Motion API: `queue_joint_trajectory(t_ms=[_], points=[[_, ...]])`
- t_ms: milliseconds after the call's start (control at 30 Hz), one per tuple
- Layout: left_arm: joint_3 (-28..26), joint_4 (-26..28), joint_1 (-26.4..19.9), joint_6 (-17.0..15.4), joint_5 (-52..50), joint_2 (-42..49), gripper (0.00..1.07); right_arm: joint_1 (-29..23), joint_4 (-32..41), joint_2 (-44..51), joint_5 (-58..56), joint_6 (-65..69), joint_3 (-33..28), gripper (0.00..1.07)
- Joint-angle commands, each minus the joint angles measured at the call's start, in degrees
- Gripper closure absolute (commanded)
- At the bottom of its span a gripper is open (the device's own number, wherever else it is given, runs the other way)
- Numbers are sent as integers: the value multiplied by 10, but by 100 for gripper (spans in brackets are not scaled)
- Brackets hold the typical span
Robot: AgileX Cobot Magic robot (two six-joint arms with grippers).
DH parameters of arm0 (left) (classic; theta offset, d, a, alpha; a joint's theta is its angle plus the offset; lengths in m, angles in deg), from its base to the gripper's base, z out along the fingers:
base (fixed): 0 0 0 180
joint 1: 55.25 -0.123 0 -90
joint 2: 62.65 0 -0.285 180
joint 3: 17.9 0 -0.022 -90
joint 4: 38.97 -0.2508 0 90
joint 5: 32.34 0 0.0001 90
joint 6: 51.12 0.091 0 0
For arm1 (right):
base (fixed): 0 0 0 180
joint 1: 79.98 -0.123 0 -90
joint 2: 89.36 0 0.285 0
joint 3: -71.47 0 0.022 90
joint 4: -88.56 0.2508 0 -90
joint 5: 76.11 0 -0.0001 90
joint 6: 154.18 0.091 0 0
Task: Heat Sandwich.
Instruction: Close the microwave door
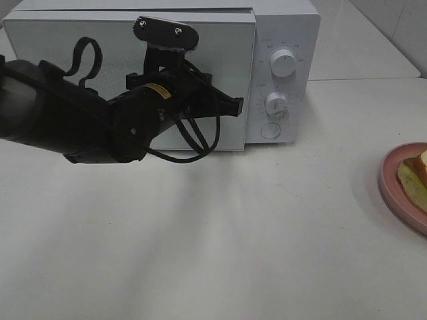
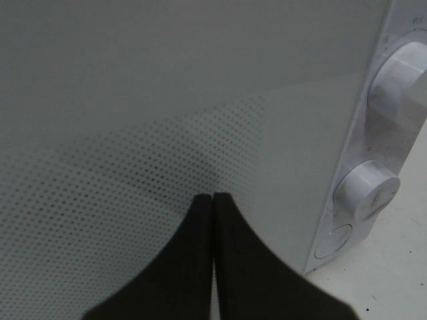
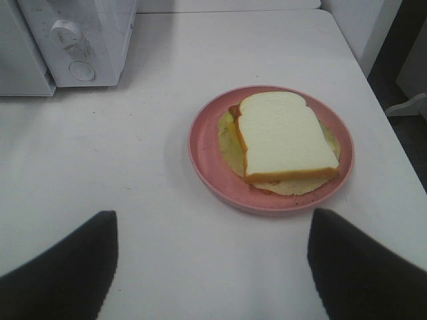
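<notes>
Here, the left gripper [image 2: 213, 200], matte black with tapered fingers pressed fully together and gripping nothing, points at the microwave [image 1: 280, 27] door [image 2: 167, 100], a smooth pale panel with a fine dot mesh. Whether the tips touch it is hard to say. Two round white knobs [image 1: 283, 64] and a round button [image 1: 270, 130] sit beside the door. The right gripper [image 3: 210, 267] stands wide apart, empty, above the white table [image 3: 133, 167]. The sandwich [image 3: 283, 137], square soft white bread with brown crust, lies on a round pink plate [image 3: 203, 157] well apart from the microwave.
</notes>
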Motion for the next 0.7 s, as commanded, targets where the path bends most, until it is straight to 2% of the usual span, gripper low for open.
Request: queue_joint_trajectory(t_ms=[33,333,500,700], points=[[-21,19,-11,-1,-33,-6,107,5,1,15,6,-5,-1,32],[-73,19,-34,2,-14,-26,107,5,1,15,6,-5,-1,32],[-72,12,-32,2,-11,-25,107,5,1,15,6,-5,-1,32],[-58,10,-28,4,54,1,107,5,1,15,6,-5,-1,32]])
